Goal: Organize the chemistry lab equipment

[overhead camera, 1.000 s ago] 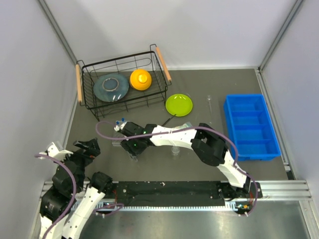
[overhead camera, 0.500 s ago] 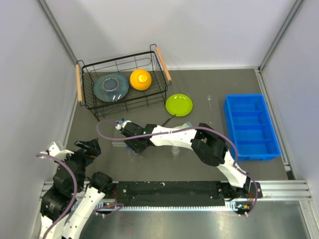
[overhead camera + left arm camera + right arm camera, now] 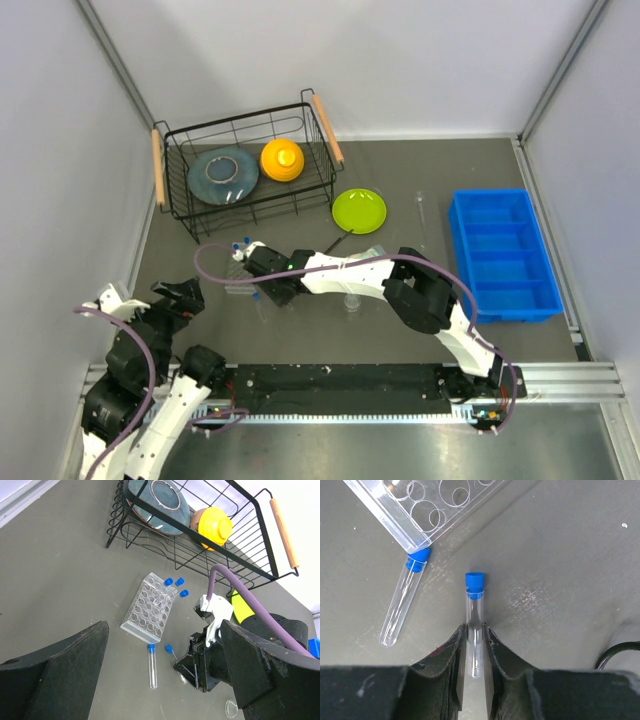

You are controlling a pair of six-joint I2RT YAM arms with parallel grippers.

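My right gripper (image 3: pixel 474 635) is shut on a clear blue-capped test tube (image 3: pixel 474 610), cap pointing away, low over the table. A second test tube (image 3: pixel 402 602) lies just left of it, its cap touching the corner of the clear plastic tube rack (image 3: pixel 430 510). In the left wrist view the rack (image 3: pixel 150 607) holds three blue-capped tubes (image 3: pixel 175 582) at its far end. My left gripper (image 3: pixel 160 680) is open and empty, left of the rack (image 3: pixel 240 275). A tiny clear dish (image 3: pixel 352 301) and a thin glass rod (image 3: pixel 421 208) lie on the table. Goggles and packet are out of view.
A black wire basket (image 3: pixel 245 165) at the back left holds a grey plate and an orange bowl. A lime-green plate (image 3: pixel 359 210) lies mid-table. A blue bin (image 3: pixel 502 255) stands at the right. The right arm (image 3: pixel 350 272) stretches across the middle.
My right gripper has edged slightly away from the rack. The left arm has not moved.
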